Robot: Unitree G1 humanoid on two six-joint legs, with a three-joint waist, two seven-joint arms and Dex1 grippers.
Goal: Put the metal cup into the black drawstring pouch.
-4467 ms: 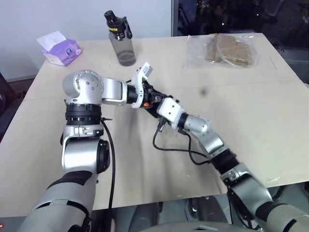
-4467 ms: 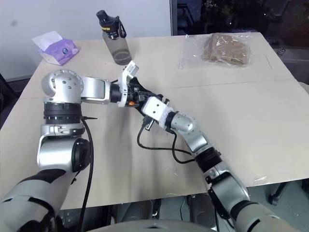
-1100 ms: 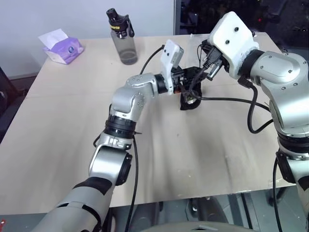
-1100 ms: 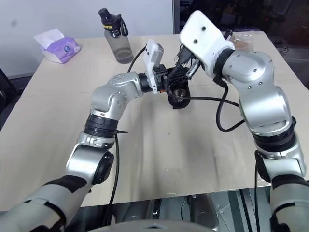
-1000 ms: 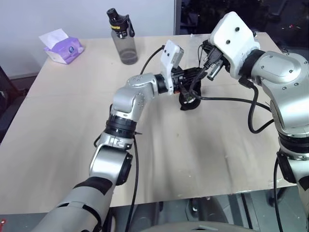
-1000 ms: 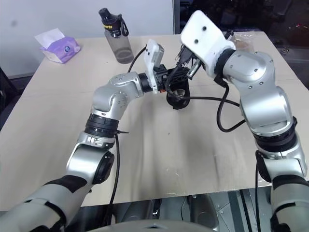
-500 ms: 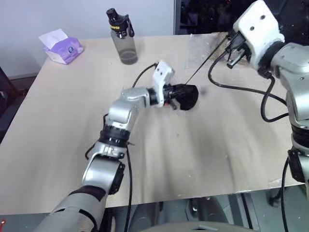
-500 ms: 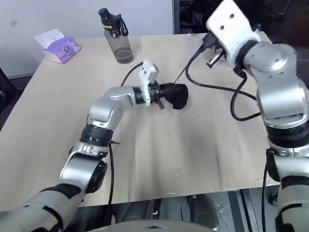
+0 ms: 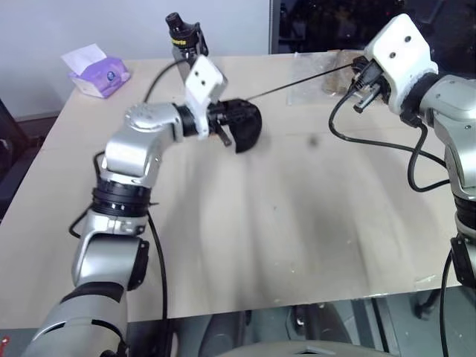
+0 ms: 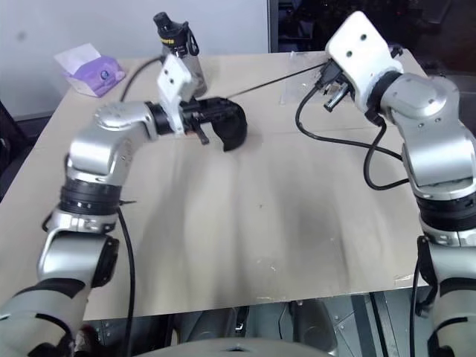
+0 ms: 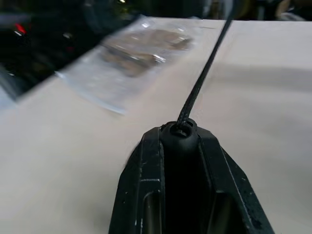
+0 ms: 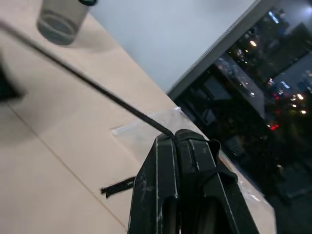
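Observation:
The black drawstring pouch (image 9: 244, 125) hangs above the table at centre-left, with my left gripper (image 9: 225, 123) shut on it. Its thin cord (image 9: 297, 83) runs taut to the right, where my right gripper (image 9: 356, 69) is shut on the cord's end. In the left wrist view the cord (image 11: 202, 80) leaves the round cord stopper pinched between the fingers (image 11: 146, 195). The right wrist view has the cord (image 12: 97, 90) caught between closed fingertips (image 12: 165, 146). The metal cup is hidden.
A grey water bottle (image 9: 181, 30) with a black cap stands at the back, partly behind my left wrist. A purple tissue pack (image 9: 95, 71) lies at the back left. A clear bag of brown items (image 9: 316, 80) lies at the back right.
My two grippers have drawn apart. The left one has swung left and up with the pouch, the right one has shifted right, and the cord between them has pulled taut.

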